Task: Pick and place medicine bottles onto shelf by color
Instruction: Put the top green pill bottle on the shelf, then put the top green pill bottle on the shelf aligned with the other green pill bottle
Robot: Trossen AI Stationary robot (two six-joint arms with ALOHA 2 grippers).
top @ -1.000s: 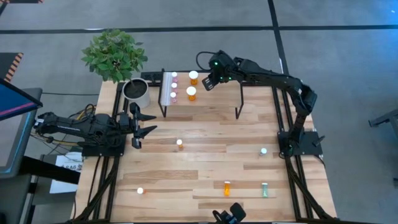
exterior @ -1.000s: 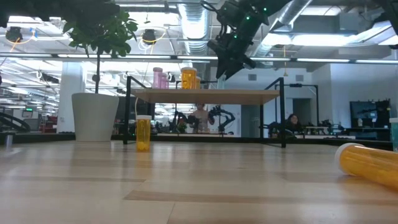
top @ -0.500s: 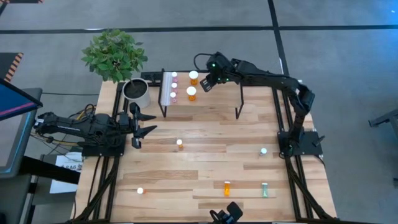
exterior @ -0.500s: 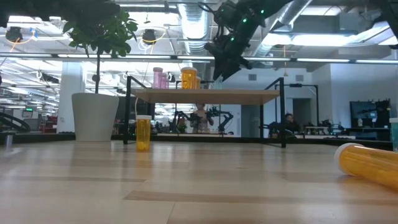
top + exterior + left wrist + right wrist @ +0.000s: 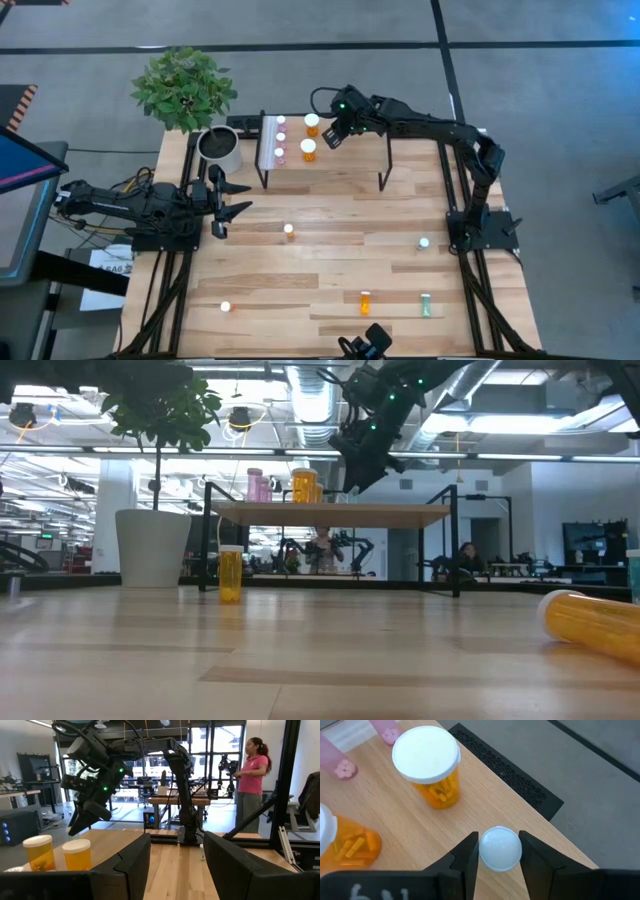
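Bottle (image 5: 500, 848) with a white cap is sitting between the right gripper (image 5: 499, 851) fingers, jaws held part open above the shelf (image 5: 345, 160) beside two orange bottles (image 5: 431, 770). Left gripper (image 5: 222, 207) is hovering half open, empty, near the plant pot (image 5: 219, 148); a person (image 5: 251, 772) is standing beyond the table (image 5: 330, 270).

a robotics lab: other robot arms (image 5: 227, 767) on workbenches (image 5: 177, 800), exposed ceiling ducts (image 5: 310, 400).

Two black jointed arms (image 5: 420, 125) with looped black cables and small green indicator lights.
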